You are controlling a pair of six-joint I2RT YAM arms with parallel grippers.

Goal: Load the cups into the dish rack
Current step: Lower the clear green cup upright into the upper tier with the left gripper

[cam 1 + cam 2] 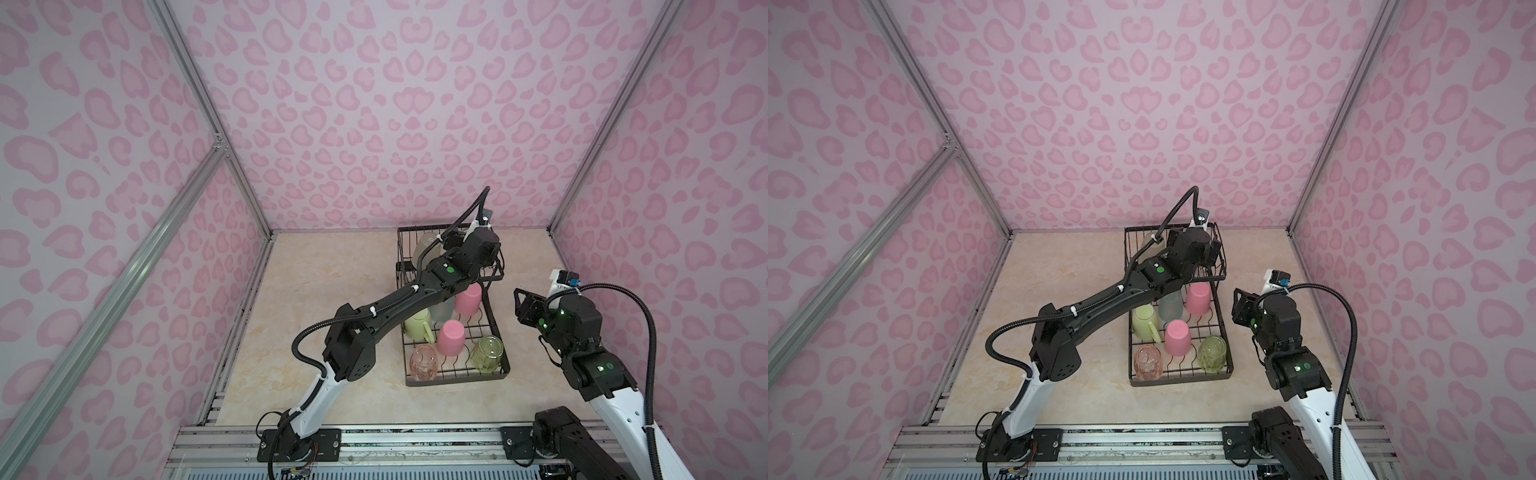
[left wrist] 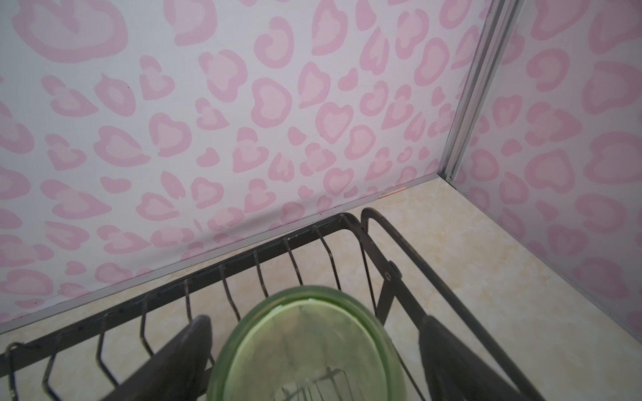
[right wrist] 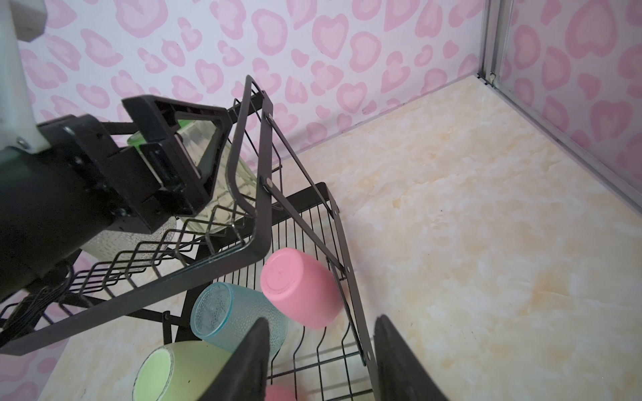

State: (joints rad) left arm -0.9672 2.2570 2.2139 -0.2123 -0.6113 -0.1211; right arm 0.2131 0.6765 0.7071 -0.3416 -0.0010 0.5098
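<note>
Between the fingers of the left pincer (image 2: 314, 323) stands a clear green glass (image 2: 312, 350), base up, in the raised basket (image 3: 208, 272) of the dish rack (image 1: 457, 381). The fingers are apart, with a thin gap on each side of the glass, so nothing is clamped. Under this pincer's wrist, in the same basket, sits a frosted whitish tumbler (image 3: 104, 243).

Off to the rack's side hangs the right pincer (image 3: 321, 319), its fingers apart and nothing between them. Just ahead of its tips, upside down on the lower tray (image 1: 1183, 380), are a pink tumbler (image 3: 298, 288) and, touching it, a frosted teal tumbler (image 3: 225, 312). A pale-green mug (image 3: 166, 375) stands at the tray's far side.

Farther from both pincers, at the tray's end away from the basket, stand a second pink tumbler (image 1: 451, 337), a clear pink glass (image 1: 424, 362) and a second green glass (image 1: 486, 353)
</note>
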